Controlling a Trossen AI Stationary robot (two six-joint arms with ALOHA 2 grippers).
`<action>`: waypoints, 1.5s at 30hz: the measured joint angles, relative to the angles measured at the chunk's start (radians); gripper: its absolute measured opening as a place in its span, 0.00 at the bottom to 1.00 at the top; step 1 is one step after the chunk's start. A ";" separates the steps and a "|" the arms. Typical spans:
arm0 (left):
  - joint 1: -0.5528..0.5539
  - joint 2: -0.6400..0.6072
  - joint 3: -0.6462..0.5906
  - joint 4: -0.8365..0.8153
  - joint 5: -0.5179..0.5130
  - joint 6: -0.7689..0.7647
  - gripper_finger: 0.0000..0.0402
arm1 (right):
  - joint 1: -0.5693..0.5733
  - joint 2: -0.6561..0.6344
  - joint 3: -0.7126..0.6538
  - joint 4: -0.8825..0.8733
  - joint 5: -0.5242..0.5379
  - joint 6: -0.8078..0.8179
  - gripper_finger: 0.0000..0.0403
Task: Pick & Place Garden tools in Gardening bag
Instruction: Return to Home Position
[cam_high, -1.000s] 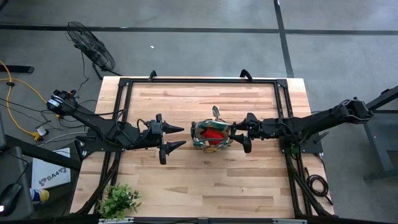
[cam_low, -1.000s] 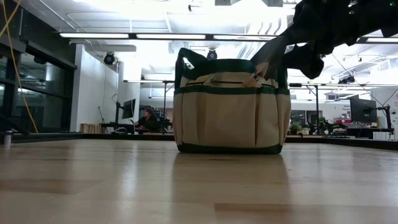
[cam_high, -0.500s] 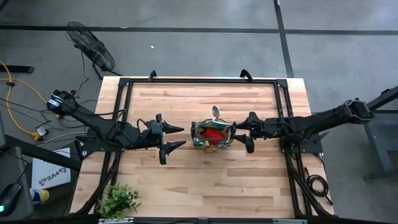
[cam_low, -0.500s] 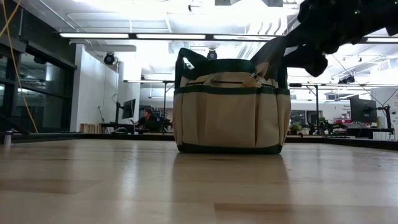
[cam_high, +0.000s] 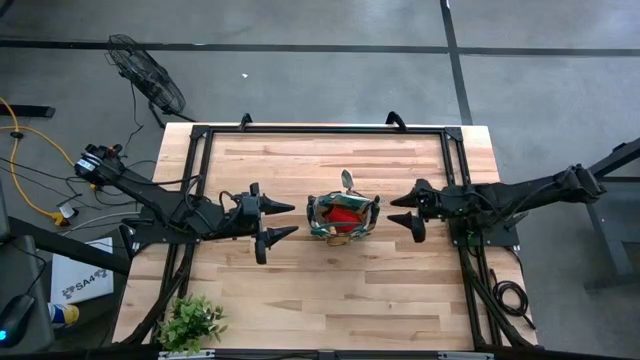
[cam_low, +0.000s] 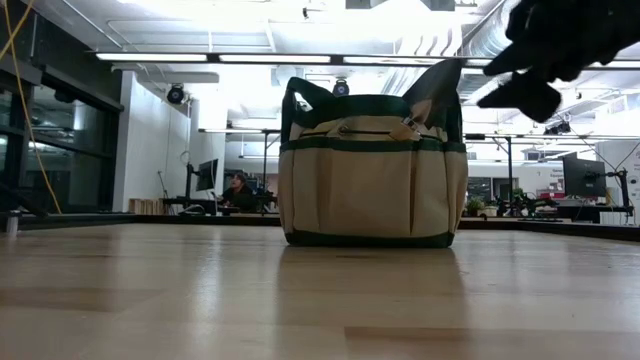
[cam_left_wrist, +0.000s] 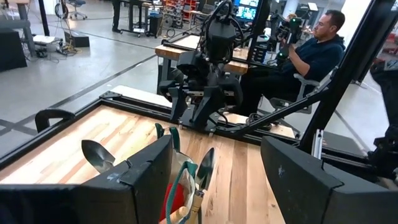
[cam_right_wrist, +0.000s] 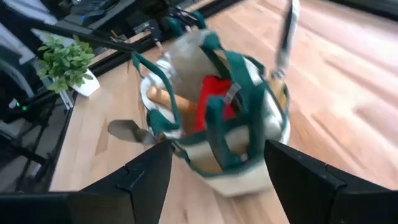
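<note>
The beige canvas gardening bag (cam_high: 340, 218) with dark green trim stands upright on its base at the table's middle; it also shows in the low view (cam_low: 370, 170). Inside it are a red cloth bundle (cam_right_wrist: 214, 102), a wooden handle (cam_right_wrist: 165, 96) and metal tool blades (cam_left_wrist: 96, 154) that stick out over the rim. My right gripper (cam_high: 398, 211) is open and empty, a little to the right of the bag and above its rim height (cam_low: 540, 60). My left gripper (cam_high: 284, 220) is open and empty, to the left of the bag.
A leafy green plant (cam_high: 190, 322) stands at the table's near left corner. A black frame (cam_high: 320, 130) runs along the table's edges. A person (cam_left_wrist: 314, 53) sits beyond the table's right side. Bare wood lies near and far of the bag.
My right gripper has drawn back from the bag's right rim toward the table's right edge, its fingers still open. The bag has stayed where it was.
</note>
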 joint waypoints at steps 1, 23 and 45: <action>0.000 -0.003 0.000 -0.009 0.000 -0.013 0.60 | 0.000 -0.021 0.000 -0.035 0.000 0.031 0.62; -0.083 -0.215 -0.105 -0.418 -0.132 -0.210 0.60 | 0.000 -0.485 -0.003 -0.260 0.160 0.166 0.62; -0.196 -0.705 -0.798 0.468 0.018 0.011 0.60 | 0.000 -0.588 -0.408 0.595 0.104 -0.004 0.62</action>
